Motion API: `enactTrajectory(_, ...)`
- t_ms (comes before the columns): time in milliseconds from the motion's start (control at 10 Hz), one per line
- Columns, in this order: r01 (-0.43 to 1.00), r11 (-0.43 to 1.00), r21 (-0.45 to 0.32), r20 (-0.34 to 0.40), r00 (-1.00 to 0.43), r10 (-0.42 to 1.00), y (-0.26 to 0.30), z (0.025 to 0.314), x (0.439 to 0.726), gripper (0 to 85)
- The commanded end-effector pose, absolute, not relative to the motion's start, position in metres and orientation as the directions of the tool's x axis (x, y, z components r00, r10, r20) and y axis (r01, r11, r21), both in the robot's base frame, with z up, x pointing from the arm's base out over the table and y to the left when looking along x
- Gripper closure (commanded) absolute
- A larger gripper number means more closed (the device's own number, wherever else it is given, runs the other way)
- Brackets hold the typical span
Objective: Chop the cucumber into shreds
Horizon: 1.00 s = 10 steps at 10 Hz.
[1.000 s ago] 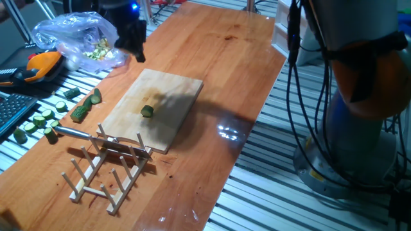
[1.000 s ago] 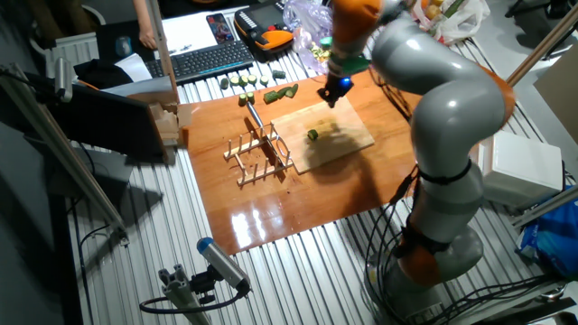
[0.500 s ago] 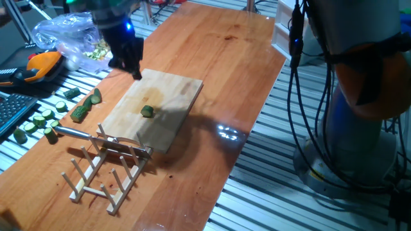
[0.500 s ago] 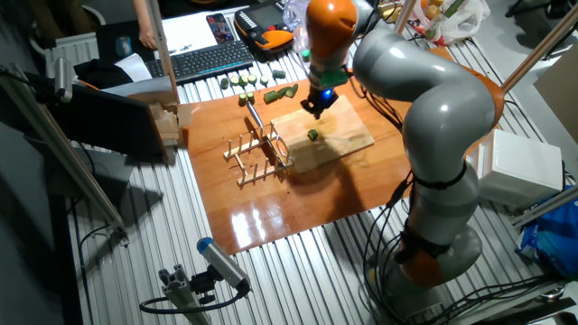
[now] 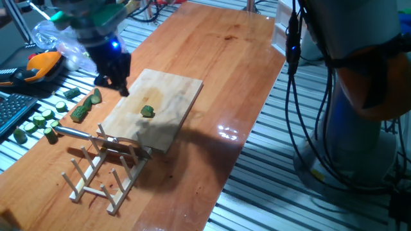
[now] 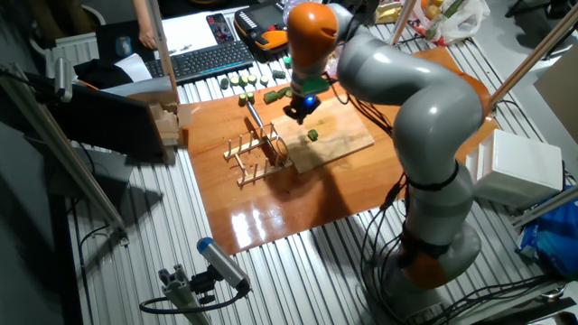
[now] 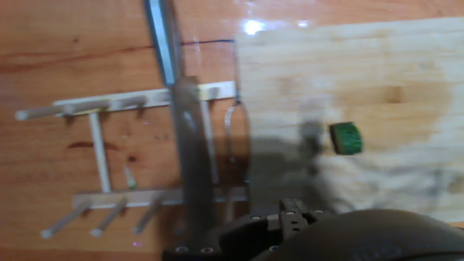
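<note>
**Gripper above the board's far corner, knife in the rack, one cucumber chunk uncut**

One arm carries the gripper (image 5: 110,69), which hangs above the far left corner of the cutting board (image 5: 168,95), clear of the wood. The fixed views show the fingertips, dark and pointing down, and the hand view shows just the underside of the hand. Whether the fingers stand wide or narrow cannot be told; nothing appears to be carried.

The cucumber (image 5: 147,111) lies alone near the middle of the board, a short stub with no clear long axis at this scale. In the hand view the cucumber (image 7: 345,138) sits at about 2 o'clock from the hand, its green skin toward the camera. The knife (image 7: 180,109) lies at about 11 o'clock, its long axis running 12 to 6 across the wooden rack (image 7: 94,141). In the fixed view the knife (image 5: 83,134) rests on the rack (image 5: 106,168), its handle reaching toward 9 o'clock, just off the board's near left edge. From the gripper, knife and chunk both lie toward the near side, the knife more to the left; judged from the task, the knife is the next thing to be taken, gripped across its handle.

Count: one arm, one board, one rack, one knife, one chunk. No shreds yet. Off the board at 9 o'clock lie a longer cucumber piece (image 5: 80,112) and several round slices (image 5: 40,120), too small to count surely.
</note>
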<state>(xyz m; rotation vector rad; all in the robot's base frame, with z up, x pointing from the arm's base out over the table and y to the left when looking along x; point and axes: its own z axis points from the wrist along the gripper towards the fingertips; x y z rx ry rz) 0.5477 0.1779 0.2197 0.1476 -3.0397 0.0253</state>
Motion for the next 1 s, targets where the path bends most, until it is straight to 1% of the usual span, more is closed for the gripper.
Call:
enactTrajectory(0,-0.118,0.993,-0.015,0.098,-0.988,-0.116,0.2485,0.2197,0.5476,85.0)
enactTrajectory(100,-0.157,0.988,0.005,0.098,-0.983,-0.157,0.2485,0.2197,0.5476,85.0)
enactTrajectory(200,-0.196,0.981,0.008,0.103,-0.975,-0.196,0.2485,0.2197,0.5476,85.0)
enactTrajectory(400,-0.281,0.959,0.018,0.128,-0.951,-0.281,0.2485,0.2197,0.5476,85.0)
enactTrajectory(500,-0.323,0.946,0.031,0.12,-0.938,-0.325,0.2485,0.2197,0.5476,85.0)
enactTrajectory(600,-0.337,0.941,0.037,0.105,-0.935,-0.339,0.2485,0.2197,0.5476,85.0)
enactTrajectory(800,-0.335,0.942,0.012,0.085,-0.939,-0.335,0.2485,0.2197,0.5476,85.0)
enactTrajectory(900,-0.326,0.945,-0.03,0.096,-0.942,-0.322,0.2485,0.2197,0.5476,85.0)
